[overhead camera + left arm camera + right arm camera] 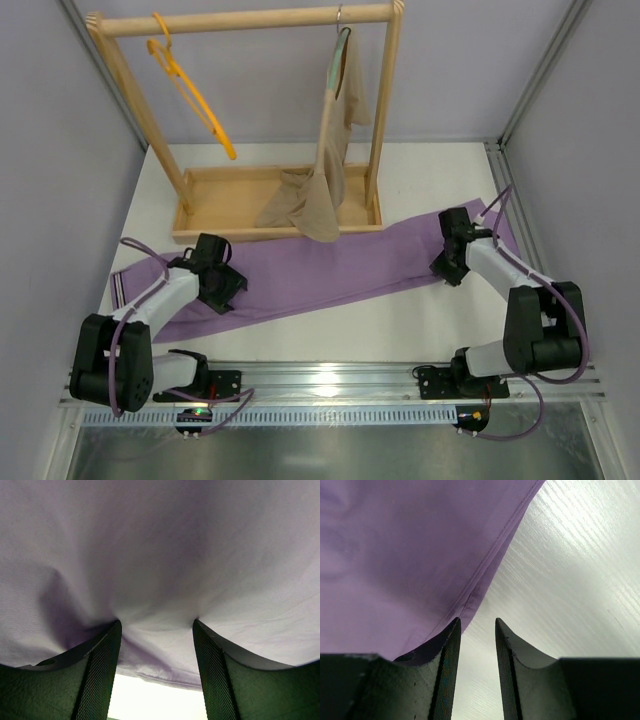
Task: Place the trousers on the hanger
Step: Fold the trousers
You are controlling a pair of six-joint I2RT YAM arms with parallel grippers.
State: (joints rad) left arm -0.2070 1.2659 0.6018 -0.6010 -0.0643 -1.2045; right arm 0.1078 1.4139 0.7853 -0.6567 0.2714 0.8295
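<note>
Left gripper (228,288): down on the trousers (330,270), toward their waistband end
- striped waistband lies just past it on its outer side
- wrist view: jaws about half apart, fingertips (102,665) pushed into the lilac cloth
- the cloth dips and creases across the gap and spans it rather than being pinched; no grip seen
- a stitched hem and a strip of pale surface show low down between the fingers

Right gripper (447,265): at the near edge of the trousers, close to the leg end
- wrist view: jaws a narrow slot apart, not closed
- the hem runs down to one fingertip (447,655) and passes behind it
- the slot itself shows only the white table (570,555); nothing clamped that I can make out

Trousers: laid out long and flat on the table, reaching from one gripper to the other
- far edge just beside the base of the wooden rack (250,20)

Hanger (190,95): orange-yellow, hooked on the rack's top rail, well beyond and above the left gripper
- bare, hanging tilted, well apart from the trousers

Beige garment (335,170): on a second hanger at the rail's other end, beyond the stretch between the two grippers
- its lower part is bunched in the rack's base tray
</note>
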